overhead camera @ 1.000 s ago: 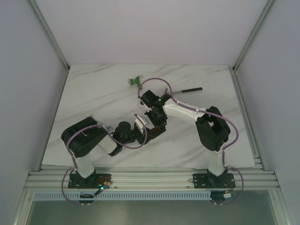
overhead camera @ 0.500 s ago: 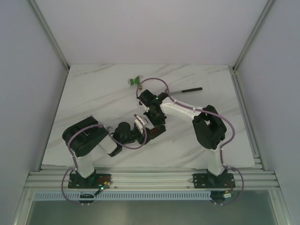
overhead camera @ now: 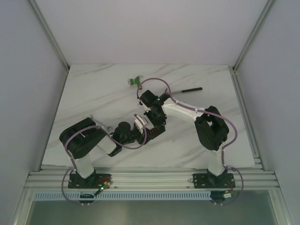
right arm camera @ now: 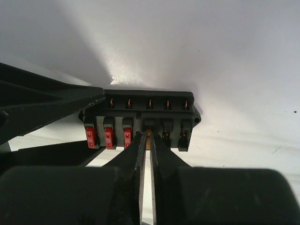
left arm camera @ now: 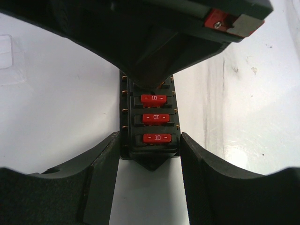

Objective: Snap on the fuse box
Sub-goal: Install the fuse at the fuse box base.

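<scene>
The fuse box (left arm camera: 154,127) is a small black block showing three red fuses in the left wrist view. It rests on the white table near the middle (overhead camera: 157,129). My left gripper (left arm camera: 149,140) is shut on it, one finger against each long side. From the far side my right gripper (right arm camera: 148,136) comes down on the box (right arm camera: 150,105). Its tips are almost together at the fourth slot, holding nothing. Three red fuses (right arm camera: 108,137) fill the slots to the left. The two slots to the right show bare contacts.
A black-handled hammer (overhead camera: 188,89) lies at the back right of the marble table (overhead camera: 93,93). A small green part (overhead camera: 136,81) lies at the back middle. A clear plastic lid (left arm camera: 6,47) lies behind the box. Side walls and a rail frame the table.
The right arm's elbow swayed slightly left and came back. Both grippers stay at the fuse box, and the left arm's shoulder shifted a little.
</scene>
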Action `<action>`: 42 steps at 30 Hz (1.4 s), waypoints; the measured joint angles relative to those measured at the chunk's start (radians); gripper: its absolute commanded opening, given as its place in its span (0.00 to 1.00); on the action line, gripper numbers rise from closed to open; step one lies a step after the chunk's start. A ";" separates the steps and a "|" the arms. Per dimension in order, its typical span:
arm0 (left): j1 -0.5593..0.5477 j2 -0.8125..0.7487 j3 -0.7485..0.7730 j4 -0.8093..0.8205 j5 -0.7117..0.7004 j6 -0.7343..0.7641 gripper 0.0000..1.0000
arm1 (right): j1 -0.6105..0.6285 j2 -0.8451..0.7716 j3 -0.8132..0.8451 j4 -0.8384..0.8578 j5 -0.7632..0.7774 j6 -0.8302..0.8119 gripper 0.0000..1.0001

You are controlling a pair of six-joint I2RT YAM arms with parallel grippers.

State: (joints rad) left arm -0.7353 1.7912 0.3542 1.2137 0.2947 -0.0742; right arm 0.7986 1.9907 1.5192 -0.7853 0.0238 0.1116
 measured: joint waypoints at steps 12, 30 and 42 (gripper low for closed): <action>0.002 -0.122 -0.024 -0.182 -0.070 0.027 0.77 | -0.006 -0.234 -0.138 0.026 0.004 0.036 0.48; 0.008 -0.248 -0.036 -0.359 -0.348 -0.011 0.92 | -0.374 -0.354 -0.389 0.410 0.082 0.061 0.65; 0.043 -0.431 -0.056 -0.456 -0.357 -0.093 1.00 | -0.477 -0.206 -0.399 0.563 0.021 0.060 0.62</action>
State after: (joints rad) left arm -0.6922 1.3598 0.2977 0.7578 -0.0628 -0.1673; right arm 0.3214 1.7844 1.1202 -0.2218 0.0448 0.1719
